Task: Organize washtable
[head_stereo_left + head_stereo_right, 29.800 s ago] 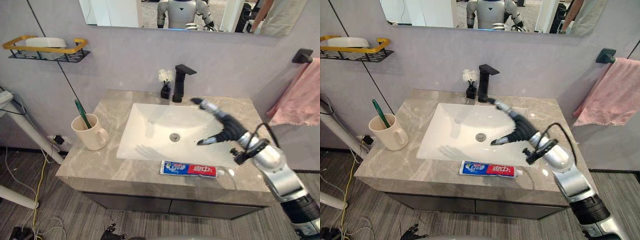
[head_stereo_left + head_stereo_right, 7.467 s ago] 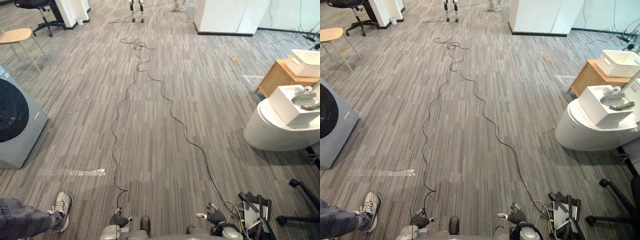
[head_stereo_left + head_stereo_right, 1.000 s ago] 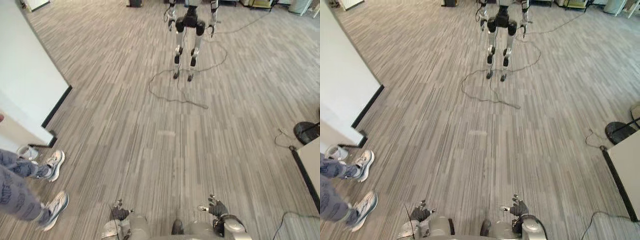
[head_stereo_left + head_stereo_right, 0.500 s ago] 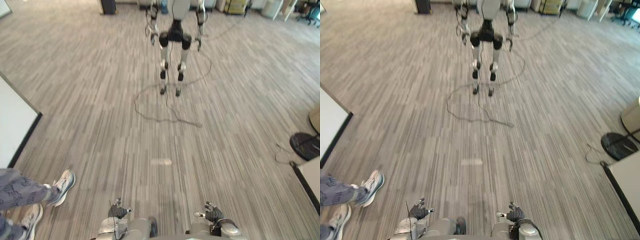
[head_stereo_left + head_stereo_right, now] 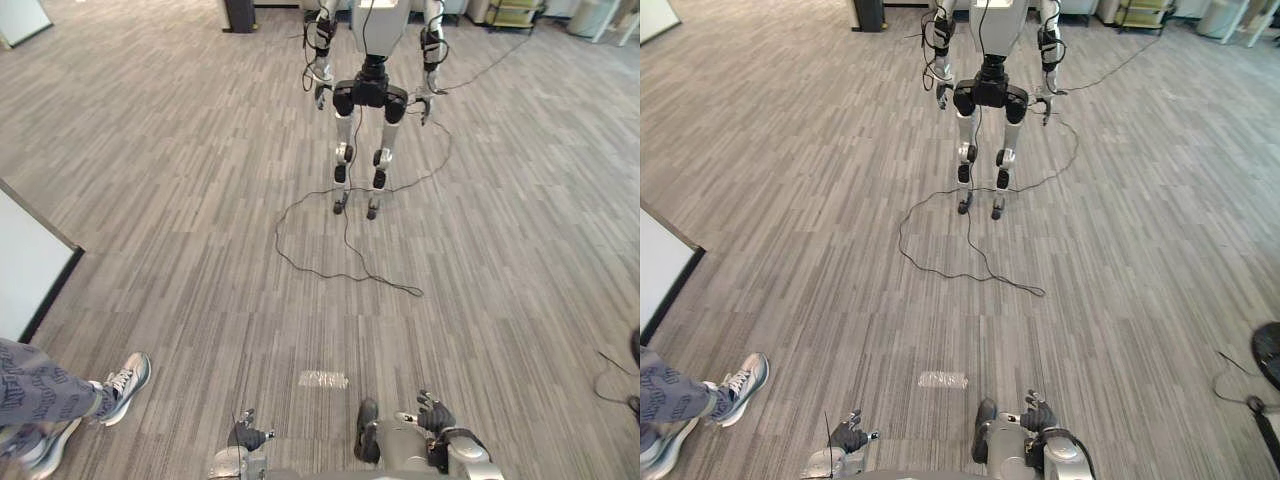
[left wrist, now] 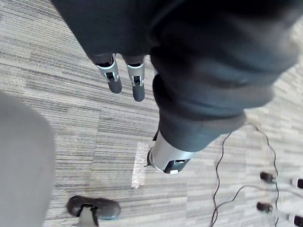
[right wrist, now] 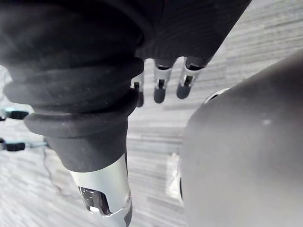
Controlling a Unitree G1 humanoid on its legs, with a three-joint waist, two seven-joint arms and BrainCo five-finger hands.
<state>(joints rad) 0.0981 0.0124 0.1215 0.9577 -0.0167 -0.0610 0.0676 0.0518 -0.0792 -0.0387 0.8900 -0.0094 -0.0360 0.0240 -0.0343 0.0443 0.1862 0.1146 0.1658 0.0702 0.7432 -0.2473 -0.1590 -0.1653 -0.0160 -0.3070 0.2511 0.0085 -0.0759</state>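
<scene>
My left hand (image 5: 245, 436) hangs low at the bottom of the eye views, over grey plank floor (image 5: 200, 200). Its fingers (image 6: 125, 78) are straight and relaxed with nothing in them. My right hand (image 5: 435, 415) hangs the same way at the lower right. Its fingers (image 7: 161, 85) are also loose and hold nothing.
Another humanoid robot (image 5: 368, 90) stands ahead at the centre, with a black cable (image 5: 340, 265) looping on the floor before it. A person's leg and shoe (image 5: 125, 385) are at the lower left. A white panel (image 5: 25, 270) stands at the left edge. A tape patch (image 5: 322, 379) lies just ahead.
The whole picture has shifted, so the camera has moved: the other robot now shows a little further right and fuller. Both hands stay low and open.
</scene>
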